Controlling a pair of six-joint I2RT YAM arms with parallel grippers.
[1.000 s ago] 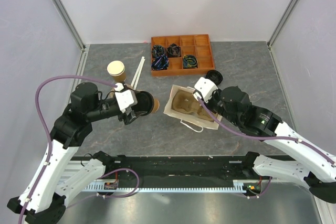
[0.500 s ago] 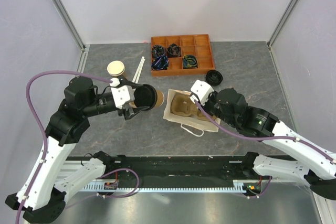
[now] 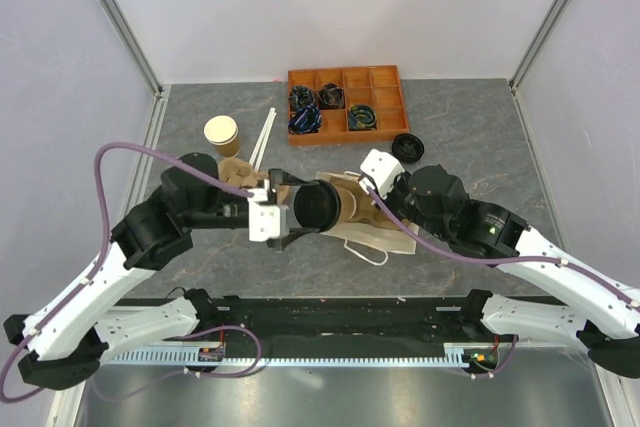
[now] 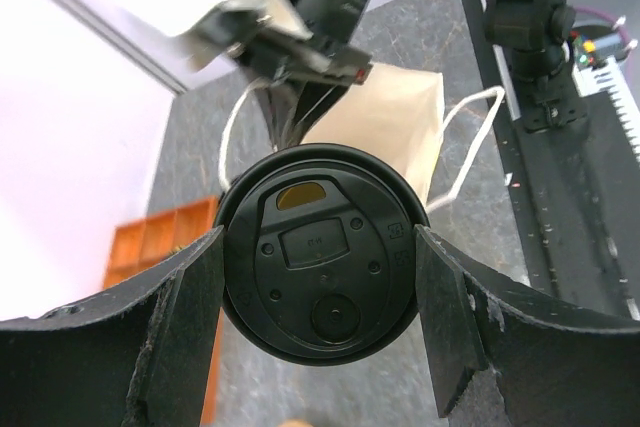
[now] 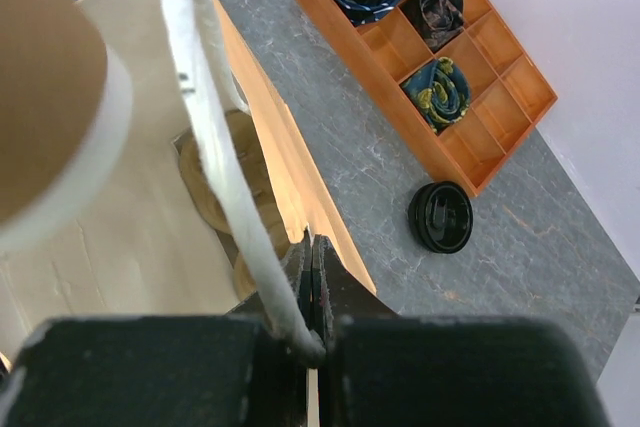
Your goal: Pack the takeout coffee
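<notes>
There is one takeout coffee point(image 3: 316, 205), one lidless paper cup point(image 3: 222, 134), one loose black lid point(image 3: 407, 147), one pale paper bag point(image 5: 130, 237), one orange tray point(image 3: 386, 97) and two thin white sticks point(image 3: 262, 137). Four of the tray's compartments hold dark coiled bundles.

The takeout coffee is a brown kraft cup held on its side. Its round black lid has a moulded rectangular panel, a sip slot showing tan through it and a small circular dimple. It is held in the air above the centre of the grey table point(image 3: 480, 137), with its base pointing to 3 o'clock at the bag's open mouth.

The left gripper point(image 4: 318, 257) clamps the coffee, one finger on each side of the lid's rim. The right gripper point(image 5: 312, 282) has its jaws pressed together on the bag's rim and white handle strap.

In the top view the tray lies at 12 o'clock, the lidless cup at 10 o'clock, and the loose lid at 1 o'clock from the bag.
</notes>
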